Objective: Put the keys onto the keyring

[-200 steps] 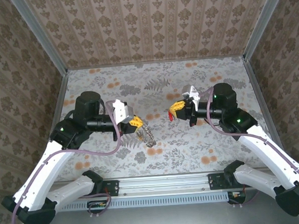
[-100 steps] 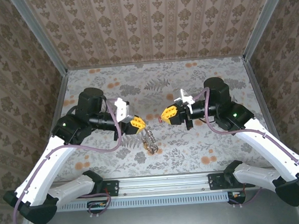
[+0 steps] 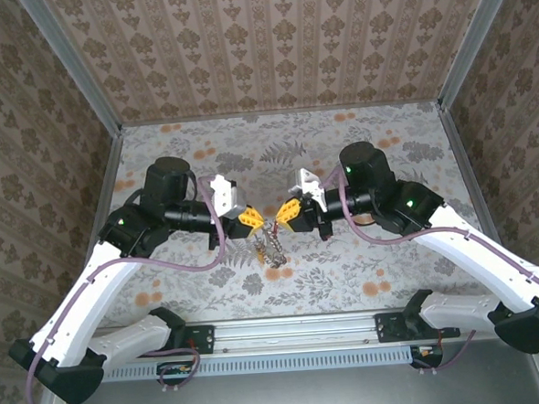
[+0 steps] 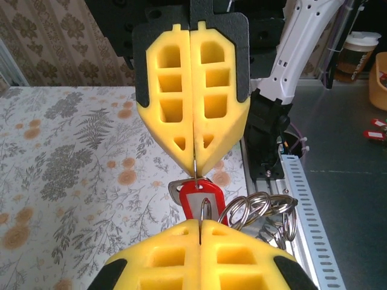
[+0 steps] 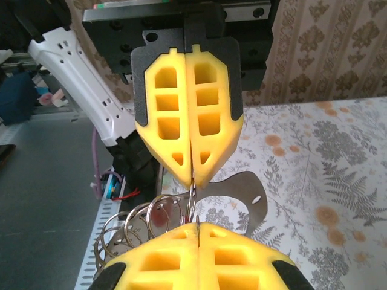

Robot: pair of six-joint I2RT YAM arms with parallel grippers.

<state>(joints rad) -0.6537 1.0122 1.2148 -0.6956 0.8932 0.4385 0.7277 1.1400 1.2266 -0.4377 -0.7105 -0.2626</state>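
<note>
My left gripper [image 3: 250, 221] and right gripper [image 3: 287, 212] meet tip to tip above the middle of the table. The left gripper [image 4: 200, 222] is shut on one thin silvery ring of the keyring [image 4: 261, 211], a chain of linked rings that hangs down beside it [image 3: 271, 249]. Facing it, the right gripper [image 4: 195, 169] is shut on a thin wire loop through the hole of a red key [image 4: 202, 196] tag. The right wrist view shows my right gripper [image 5: 198, 225] shut, the left gripper [image 5: 192, 180] opposite, the keyring [image 5: 136, 226] at lower left and a flat grey metal part [image 5: 245, 194] behind.
The floral tabletop [image 3: 346, 261] lies below both grippers. Patterned walls [image 3: 269, 37] close in the back and sides. An aluminium rail [image 3: 286, 327] runs along the near edge by the arm bases. Purple-grey cables [image 3: 191, 266] loop off both arms.
The right gripper has closed in toward the left one. The right one came left with the red key tag, the left one stayed almost still with the hanging rings, and their tips now almost touch.
</note>
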